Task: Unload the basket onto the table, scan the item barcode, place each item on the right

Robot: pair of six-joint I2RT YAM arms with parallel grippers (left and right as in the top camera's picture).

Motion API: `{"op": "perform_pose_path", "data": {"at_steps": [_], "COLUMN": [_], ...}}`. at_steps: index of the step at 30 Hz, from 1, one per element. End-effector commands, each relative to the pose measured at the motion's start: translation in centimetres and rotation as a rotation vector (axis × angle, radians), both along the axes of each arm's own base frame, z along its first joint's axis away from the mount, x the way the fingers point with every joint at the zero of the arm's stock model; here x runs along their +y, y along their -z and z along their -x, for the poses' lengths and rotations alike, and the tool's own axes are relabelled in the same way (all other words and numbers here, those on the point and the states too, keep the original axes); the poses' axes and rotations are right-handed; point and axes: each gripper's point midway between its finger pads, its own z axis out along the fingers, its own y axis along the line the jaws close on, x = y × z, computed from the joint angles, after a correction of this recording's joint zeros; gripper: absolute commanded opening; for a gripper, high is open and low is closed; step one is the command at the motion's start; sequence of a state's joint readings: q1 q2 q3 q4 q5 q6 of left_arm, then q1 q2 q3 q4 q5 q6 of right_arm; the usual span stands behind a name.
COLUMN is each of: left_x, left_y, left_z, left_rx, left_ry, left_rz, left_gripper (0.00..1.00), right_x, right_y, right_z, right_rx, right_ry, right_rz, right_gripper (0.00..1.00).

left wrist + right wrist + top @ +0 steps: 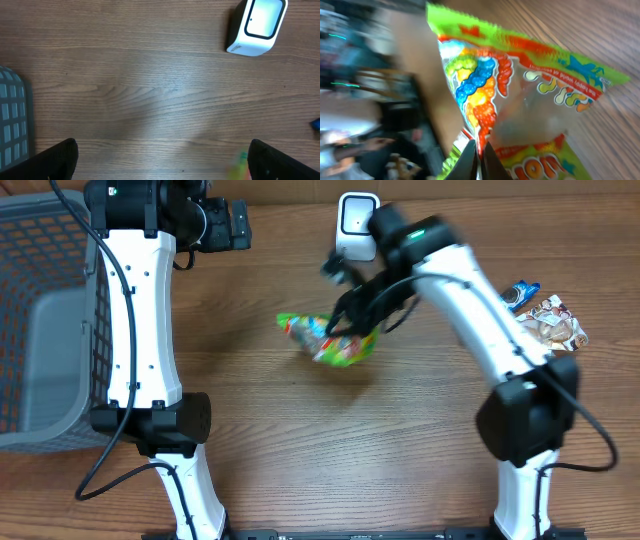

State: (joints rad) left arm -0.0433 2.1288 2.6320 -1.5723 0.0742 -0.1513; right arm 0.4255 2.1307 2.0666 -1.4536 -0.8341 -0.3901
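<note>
candy bag near scanner; basket far L, snacks R

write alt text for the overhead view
The right gripper holds a colourful candy bag over the wooden table, near a white scanner. The left arm stands beside a grey basket; snack packets lie at far right.

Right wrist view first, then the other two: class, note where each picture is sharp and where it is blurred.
Right wrist: the candy bag is fairly sharp, while the background at left is smeared. Overhead: the right gripper is motion-blurred and the left arm is crisp. Left wrist: the scanner and the wood grain are sharp, with a pale sheen on the table.
</note>
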Motion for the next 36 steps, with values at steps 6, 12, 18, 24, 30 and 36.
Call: {"op": "perform_pose_path", "data": {"at_steps": [6,12,18,24,30,36], "left_x": [0.2,0.2,0.2,0.2,0.2,0.2], "left_y": [0.2,0.3,0.3,0.3,0.3,0.3], "left_z": [-0.2,-0.3,-0.2,-0.2,-0.3,-0.2], "left_rx": [0.003,0.003,0.003,0.003,0.003,0.003], "left_ry": [-0.008,-0.008,-0.007,-0.007,-0.007,-0.007], "left_rz": [-0.002,-0.002,-0.002,-0.002,-0.002,-0.002], "left_gripper": [1.0,1.0,1.0,1.0,1.0,1.0], "right_x": [-3.3,-3.4,-3.5,-7.0,-6.6,-4.6], "right_y": [-6.9,-2.8,4.6,12.1,11.6,8.6], "right_z": [-1.2,-0.1,1.0,-2.1,-3.3,-2.5], "right_rx": [0.076,0.19,0.269,0.142,0.032,-0.17], "right_ry": [0.049,0.077,0.129,0.36,0.38,0.279], "right_rz": [-0.499,-0.462,-0.192,0.348,0.437,0.534], "right_gripper": [0.04,0.04,0.04,0.14,0.34,0.47]}}
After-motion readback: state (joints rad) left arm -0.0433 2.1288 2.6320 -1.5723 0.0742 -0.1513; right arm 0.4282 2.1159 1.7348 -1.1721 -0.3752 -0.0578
